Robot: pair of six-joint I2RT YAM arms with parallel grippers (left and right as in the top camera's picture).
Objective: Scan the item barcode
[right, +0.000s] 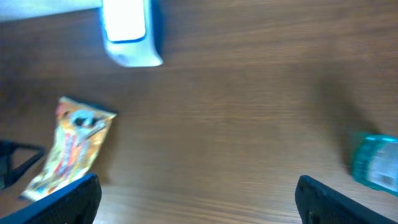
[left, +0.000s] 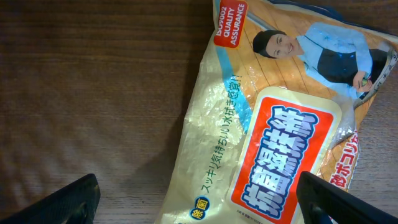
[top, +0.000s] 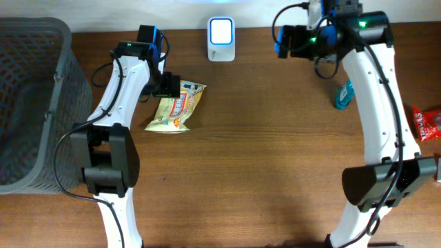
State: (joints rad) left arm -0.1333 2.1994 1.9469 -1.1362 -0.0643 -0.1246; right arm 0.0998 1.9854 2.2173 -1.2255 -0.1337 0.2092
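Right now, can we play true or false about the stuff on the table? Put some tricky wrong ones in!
1. The snack bag lies on the table right under the left gripper. True.
2. The left gripper is squeezing the snack bag. False: its fingers are spread wide and the bag just lies there.
3. The scanner sits inside the basket. False: it stands on the table at the far edge, and the basket is off to the left.
4. A teal item lies on the table beside the right arm. True.
5. The right gripper is holding the red packet. False: it is open and empty, and the packet lies at the table's right edge.
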